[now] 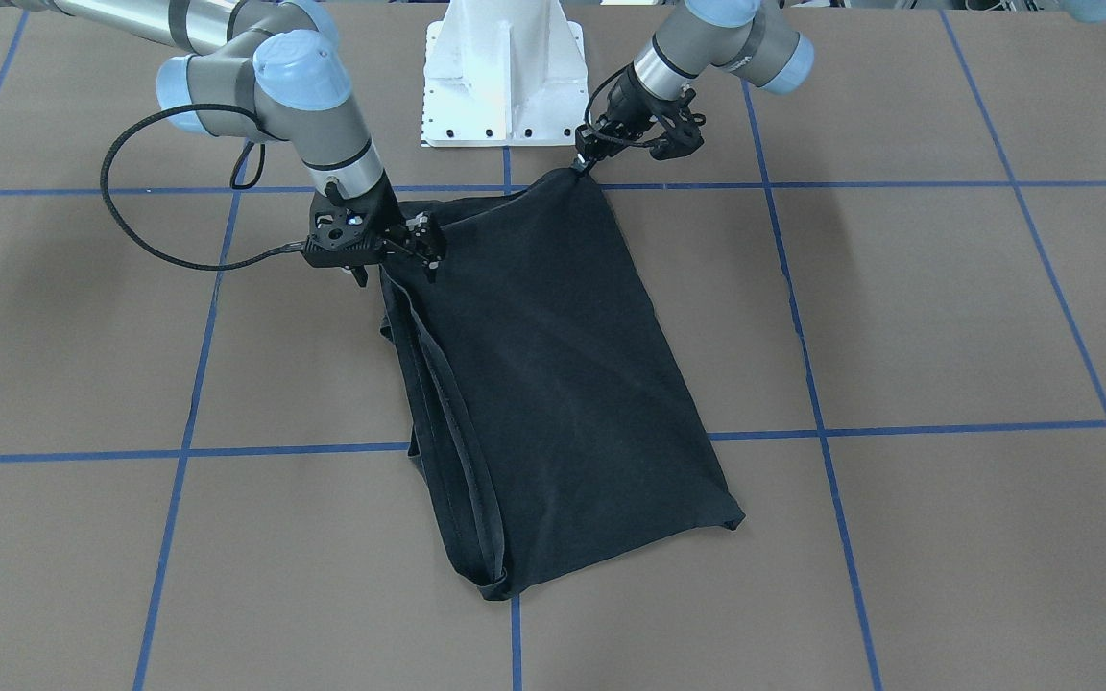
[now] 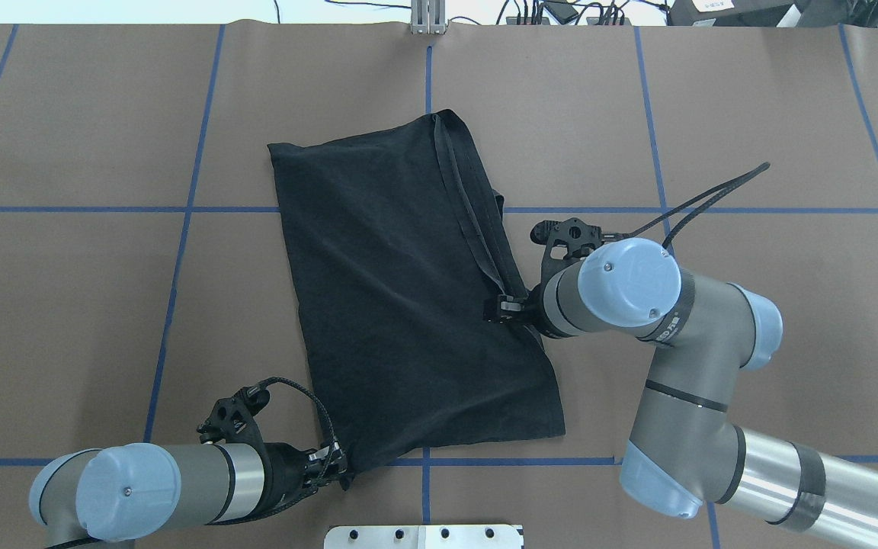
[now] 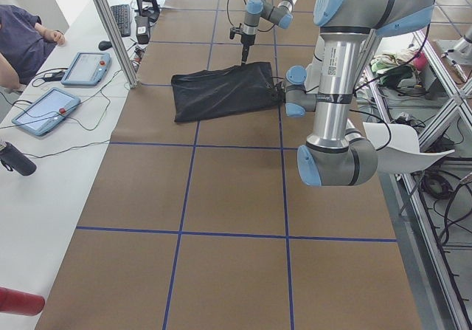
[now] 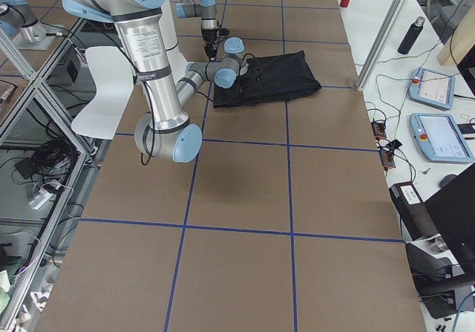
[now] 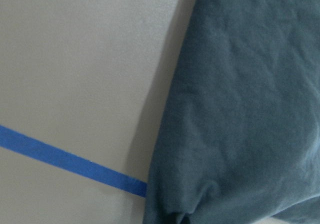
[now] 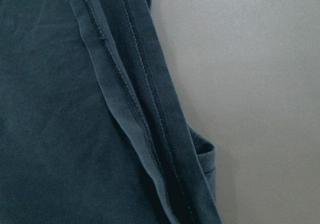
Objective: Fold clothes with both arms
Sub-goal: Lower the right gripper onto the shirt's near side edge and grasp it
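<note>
Listing a limp black cotton T-shirt (image 2: 401, 297), folded lengthwise on the brown gridded table (image 2: 751, 114): we judge it light, soft, best held at hems and corners. Left gripper (image 2: 332, 461) pinches its near corner; right gripper (image 2: 501, 309) appears open at the stitched side edge.

Brown table (image 1: 947, 317) with blue grid tape (image 1: 899, 430); two tablets (image 3: 44, 110) alongside.

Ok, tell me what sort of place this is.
Probably a robotics lab: a table marked with blue tape grid, operator tablets on a side bench, and two arms folding a shirt.
</note>
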Tool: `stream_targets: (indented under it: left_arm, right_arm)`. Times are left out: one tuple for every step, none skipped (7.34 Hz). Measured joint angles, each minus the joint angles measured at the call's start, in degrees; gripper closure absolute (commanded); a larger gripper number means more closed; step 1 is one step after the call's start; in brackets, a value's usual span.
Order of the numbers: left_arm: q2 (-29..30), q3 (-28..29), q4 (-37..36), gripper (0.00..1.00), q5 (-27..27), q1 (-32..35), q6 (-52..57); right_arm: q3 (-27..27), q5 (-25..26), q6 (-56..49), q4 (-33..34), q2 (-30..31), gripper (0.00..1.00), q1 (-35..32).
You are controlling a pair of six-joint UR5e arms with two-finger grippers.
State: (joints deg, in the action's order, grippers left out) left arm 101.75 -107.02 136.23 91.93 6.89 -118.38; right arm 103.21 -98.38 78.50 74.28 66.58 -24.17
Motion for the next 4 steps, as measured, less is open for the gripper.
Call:
stream_targets:
  left_arm:
    - [0.0,0.0,0.0,1.0,0.0,-0.1,0.0]
    - [0.0,0.0,0.0,1.0,0.0,-0.1,0.0]
    - [0.0,0.0,0.0,1.0,0.0,-0.2,0.0]
    - [0.0,0.0,0.0,1.0,0.0,-0.2,0.0]
  right_arm:
    - [-0.3,1.8,0.4,-0.2,0.1,0.14,1.3]
    - [-0.6,3.1,0.5,-0.2,0.2,0.2,2.1]
    - [-1.3,4.5,0.5,-0.3,0.3,0.23,2.6]
    - [-2.1,5.7,0.3,-0.3,0.3,0.36,3.0]
